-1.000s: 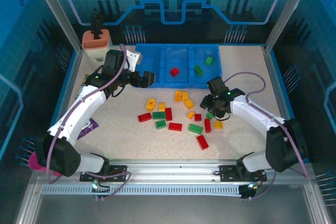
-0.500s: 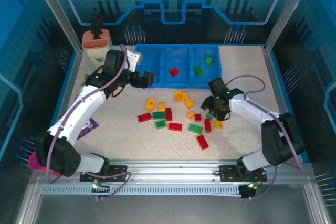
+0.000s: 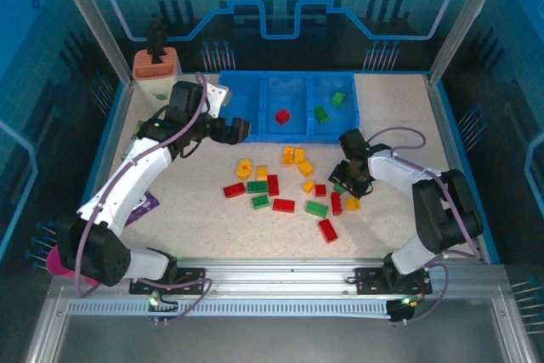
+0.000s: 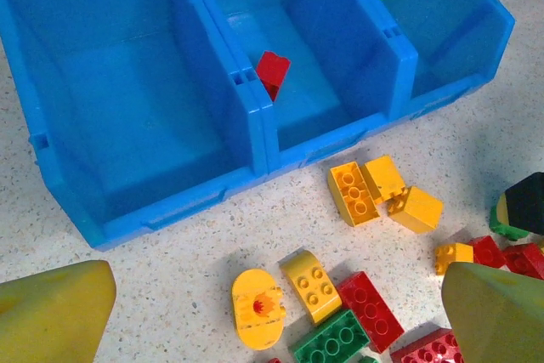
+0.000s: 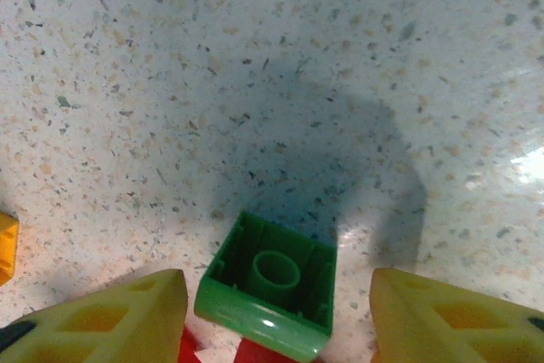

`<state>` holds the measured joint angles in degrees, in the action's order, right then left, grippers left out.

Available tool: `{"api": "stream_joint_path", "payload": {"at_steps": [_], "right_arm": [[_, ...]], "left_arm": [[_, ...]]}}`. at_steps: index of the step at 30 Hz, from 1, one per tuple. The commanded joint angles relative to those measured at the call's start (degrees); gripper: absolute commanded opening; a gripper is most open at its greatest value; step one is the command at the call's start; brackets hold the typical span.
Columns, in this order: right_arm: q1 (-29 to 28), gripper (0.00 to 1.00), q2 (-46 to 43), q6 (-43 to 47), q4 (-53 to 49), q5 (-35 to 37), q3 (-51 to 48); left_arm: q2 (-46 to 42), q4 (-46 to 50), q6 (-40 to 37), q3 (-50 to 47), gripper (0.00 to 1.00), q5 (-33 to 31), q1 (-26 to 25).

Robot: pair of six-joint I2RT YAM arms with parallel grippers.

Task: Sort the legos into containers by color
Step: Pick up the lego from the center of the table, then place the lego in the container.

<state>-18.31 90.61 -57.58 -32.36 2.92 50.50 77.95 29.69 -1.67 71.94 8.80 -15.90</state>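
The blue three-compartment tray (image 3: 255, 136) sits at the back of the table. Its middle compartment holds a red lego (image 3: 282, 116) and its right one two green legos (image 3: 320, 113). The left compartment looks empty in the left wrist view. Several red, green and yellow legos (image 3: 284, 205) lie loose in front of the tray. My left gripper (image 3: 235, 129) hovers open by the tray's front left corner, above a round yellow piece (image 4: 257, 308). My right gripper (image 3: 348, 183) is low over the right end of the pile. It stands open astride an upturned green lego (image 5: 268, 282), with a gap on each side.
A cream-and-orange holder (image 3: 155, 70) stands at the back left. A purple packet (image 3: 147, 206) lies under the left arm, and a pink cup (image 3: 56, 262) sits at the near left corner. Bare table lies right of the tray and along the front.
The right gripper has shifted slightly down over the green lego, its forearm swinging in, and its jaws are about as wide as before. The left arm has barely moved.
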Motion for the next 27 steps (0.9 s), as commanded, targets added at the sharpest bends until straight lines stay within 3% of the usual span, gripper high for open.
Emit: {"api": "stream_joint_path", "payload": {"at_steps": [1,12,21,27], "right_arm": [[0.6,0.56,2.1,0.6,0.9,-1.4,1.9],[0.7,0.34,5.7,6.5,0.1,0.5,4.6],[1.0,0.30,4.2,33.2,-9.2,13.1,26.1],[2.1,0.30,11.9,46.7,-7.5,14.9,39.3]], "left_arm": [[0.2,0.6,-1.1,2.1,0.99,-0.7,0.2],[-0.2,0.3,-1.5,1.5,0.99,-1.4,0.2],[-0.5,0.3,-1.9,1.5,1.00,-2.2,0.2],[-0.2,1.7,-2.1,2.7,0.99,-1.9,0.2]]}}
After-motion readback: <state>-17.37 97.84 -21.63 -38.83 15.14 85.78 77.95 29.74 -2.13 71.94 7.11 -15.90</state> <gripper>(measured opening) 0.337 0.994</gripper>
